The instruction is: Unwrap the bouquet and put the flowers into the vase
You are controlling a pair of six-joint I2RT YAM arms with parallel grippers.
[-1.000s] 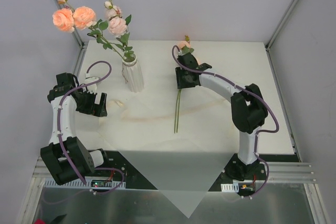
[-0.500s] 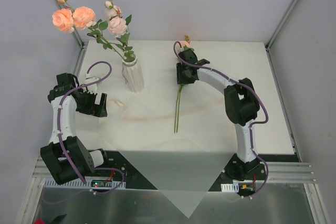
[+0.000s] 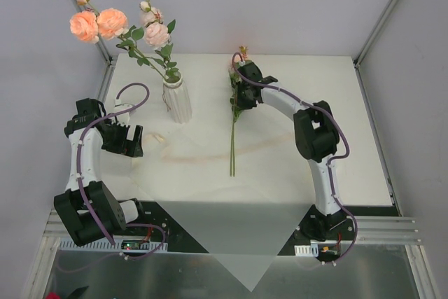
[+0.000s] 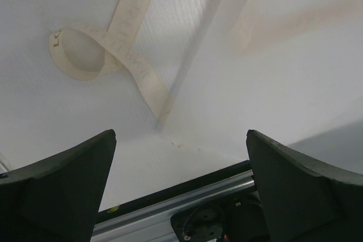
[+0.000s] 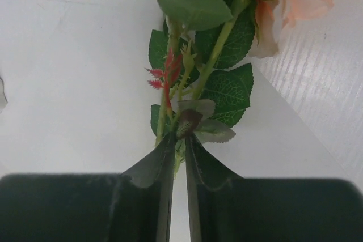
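A white ribbed vase [image 3: 177, 99] stands at the back left with several peach-pink flowers [image 3: 112, 24] in it. Two more flower stems lie on the table, their blooms [image 3: 241, 57] toward the far edge. My right gripper [image 3: 238, 94] sits over their upper parts. In the right wrist view, the gripper [image 5: 180, 134] is pinched on the leafy green stems [image 5: 218, 43] just below the leaves [image 5: 227, 92]. My left gripper [image 3: 129, 140] hovers at the left with nothing in it, its fingers [image 4: 62, 185] wide open. No wrapped bouquet is in view.
A loose pale ribbon [image 4: 130, 60] curls on the table under the left gripper and also shows as the ribbon [image 3: 159, 138] beside it. A grey sheet [image 3: 238, 243] overhangs the near edge between the arm bases. Frame posts [image 3: 371, 33] rise at the back corners.
The right arm has reached farther toward the back and left along the lying flowers, and its jaws have closed on the stems. The stems' lower ends shifted slightly left. The left arm is still.
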